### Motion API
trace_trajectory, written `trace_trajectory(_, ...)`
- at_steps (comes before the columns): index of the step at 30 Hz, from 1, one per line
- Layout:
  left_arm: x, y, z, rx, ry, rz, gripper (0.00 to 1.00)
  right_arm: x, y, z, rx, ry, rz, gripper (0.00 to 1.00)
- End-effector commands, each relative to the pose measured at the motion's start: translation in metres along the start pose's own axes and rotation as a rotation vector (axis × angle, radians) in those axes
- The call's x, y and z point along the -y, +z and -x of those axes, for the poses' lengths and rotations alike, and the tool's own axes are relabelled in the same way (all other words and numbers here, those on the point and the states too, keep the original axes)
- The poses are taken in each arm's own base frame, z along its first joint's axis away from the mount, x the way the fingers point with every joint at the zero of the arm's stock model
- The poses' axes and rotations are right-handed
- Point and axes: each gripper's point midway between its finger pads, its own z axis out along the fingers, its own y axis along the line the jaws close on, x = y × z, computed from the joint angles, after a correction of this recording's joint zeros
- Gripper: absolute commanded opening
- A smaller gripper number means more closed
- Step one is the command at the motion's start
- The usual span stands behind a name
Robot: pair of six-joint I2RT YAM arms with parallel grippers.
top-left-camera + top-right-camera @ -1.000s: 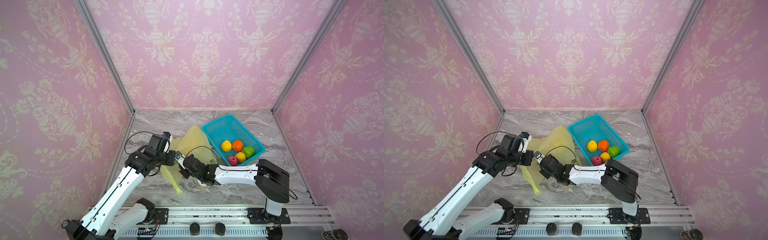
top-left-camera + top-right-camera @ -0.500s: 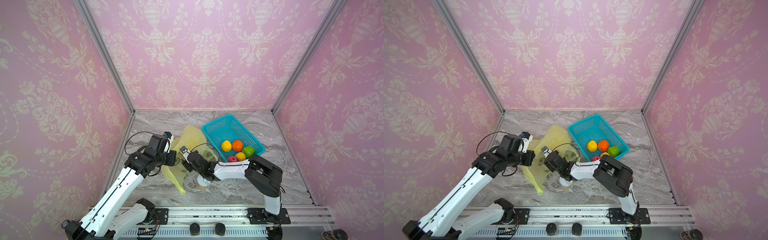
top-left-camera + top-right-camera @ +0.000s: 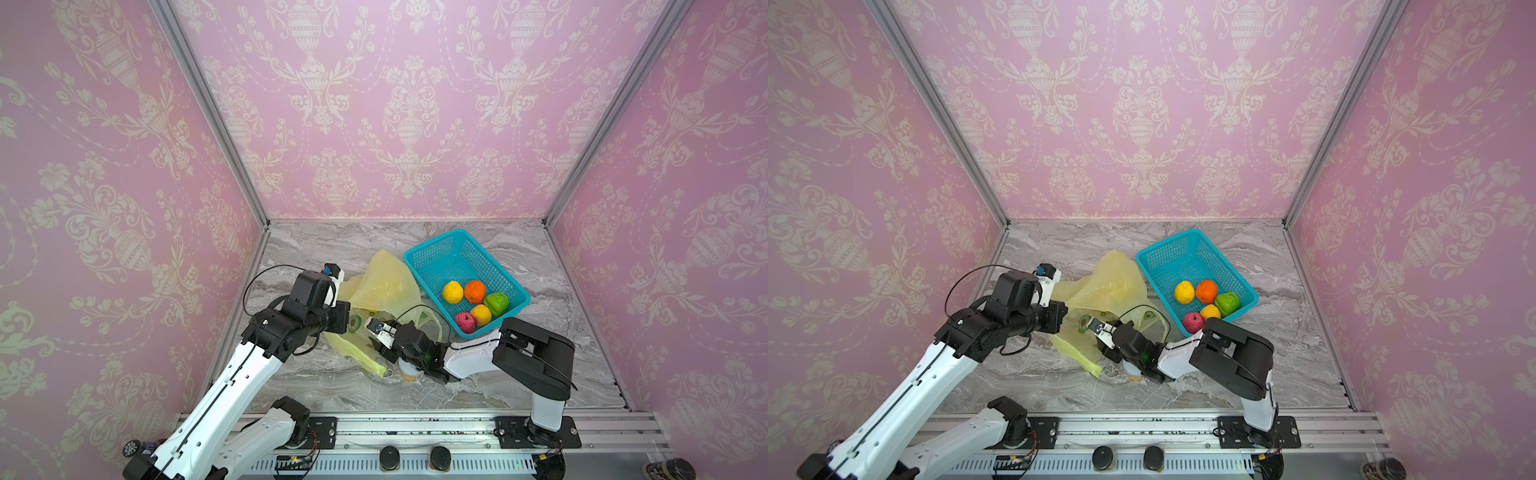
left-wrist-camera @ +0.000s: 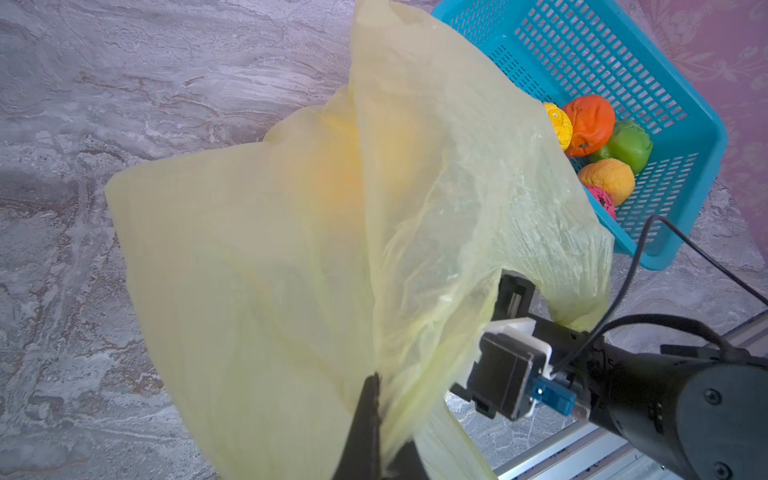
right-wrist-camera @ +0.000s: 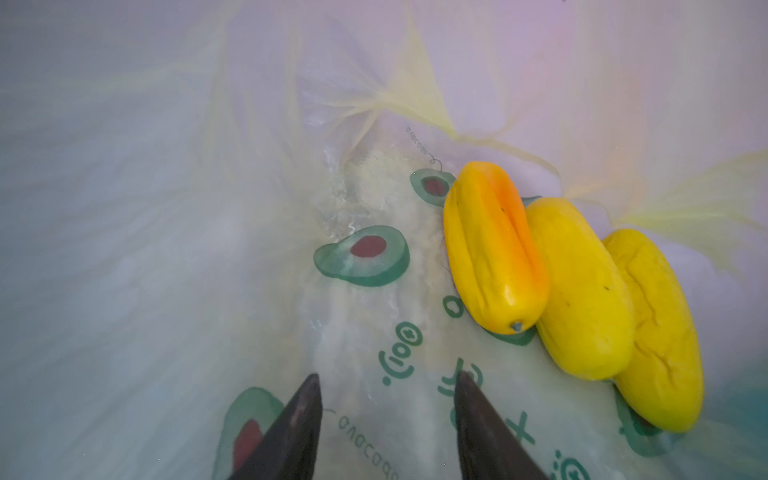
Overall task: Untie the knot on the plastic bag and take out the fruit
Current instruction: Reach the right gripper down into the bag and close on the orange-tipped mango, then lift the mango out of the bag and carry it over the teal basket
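Observation:
The plastic bag (image 3: 386,284) is pale yellow and held up off the marble by my left gripper (image 4: 376,386), which is shut on a fold of it. My right gripper (image 5: 387,376) reaches inside the bag, open, with nothing between its fingers. Ahead of it and to one side lie three oblong yellow fruit (image 5: 494,249), packed side by side on the printed film. A twisted bright-yellow handle strip (image 3: 371,365) trails onto the table. I cannot tell whether the knot is in it. Several more fruit (image 3: 475,291) sit in the turquoise basket (image 3: 432,245).
The basket (image 3: 1167,245) stands at the back right, touching the bag's edge. A small can (image 3: 409,374) stands on the marble under my right wrist. Pink walls close in the left, back and right sides. A metal rail (image 3: 415,428) runs along the front.
My right wrist has shifted a little at the bag's mouth, and the can beneath it has come into sight. The left arm has held still with the bag.

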Motion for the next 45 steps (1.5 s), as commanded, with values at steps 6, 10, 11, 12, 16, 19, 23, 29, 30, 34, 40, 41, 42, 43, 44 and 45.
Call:
trace_trajectory(6,0.013,-0.016,0.002,0.046,0.009,-0.083,0.0,0.024,0.05,0.005,-0.177,-0.033,-0.142,0.54)
trace_trajectory(10,0.019,-0.019,0.002,0.052,0.017,-0.119,0.0,0.056,0.068,0.009,-0.245,-0.001,-0.284,0.64)
trace_trajectory(11,0.019,-0.019,0.002,0.053,0.017,-0.121,0.0,0.065,0.072,0.005,-0.271,0.007,-0.32,0.66)
trace_trajectory(12,0.02,-0.019,0.002,0.053,0.018,-0.126,0.0,0.071,0.075,0.002,-0.293,0.011,-0.344,0.68)
trace_trajectory(16,0.022,-0.019,0.002,0.052,0.019,-0.138,0.0,0.089,0.085,-0.016,-0.378,0.05,-0.393,0.74)
trace_trajectory(19,0.022,-0.019,0.002,0.053,0.018,-0.136,0.0,0.084,0.091,-0.029,-0.419,0.055,-0.357,0.74)
trace_trajectory(23,0.02,-0.02,0.002,0.055,0.018,-0.128,0.0,0.076,0.094,-0.04,-0.443,0.056,-0.316,0.6)
trace_trajectory(29,0.016,-0.017,0.001,0.048,0.012,-0.102,0.0,0.075,0.084,-0.025,-0.389,0.096,-0.29,0.34)
trace_trajectory(30,0.015,-0.017,0.001,0.048,0.012,-0.097,0.0,0.074,0.08,-0.019,-0.37,0.105,-0.281,0.32)
trace_trajectory(34,0.007,-0.011,0.0,0.03,0.005,-0.049,0.0,0.073,0.057,0.004,-0.282,0.151,-0.236,0.25)
trace_trajectory(40,-0.004,-0.002,-0.002,-0.01,-0.008,0.016,0.0,0.051,0.011,0.028,-0.121,0.186,-0.086,0.2)
trace_trajectory(41,-0.004,-0.002,-0.002,-0.011,-0.008,0.017,0.0,0.047,0.003,0.034,-0.089,0.194,-0.051,0.19)
trace_trajectory(42,-0.004,-0.002,-0.002,-0.01,-0.01,0.019,0.0,0.042,-0.003,0.037,-0.068,0.196,-0.019,0.19)
trace_trajectory(43,-0.006,-0.002,-0.002,-0.008,-0.011,0.026,0.0,0.037,-0.01,0.041,-0.044,0.197,0.015,0.18)
trace_trajectory(44,-0.007,-0.003,-0.002,-0.005,-0.012,0.035,0.0,0.031,-0.016,0.045,-0.021,0.194,0.046,0.18)
trace_trajectory(45,-0.009,-0.003,-0.002,-0.004,-0.015,0.043,0.0,0.027,-0.022,0.047,-0.002,0.189,0.064,0.17)
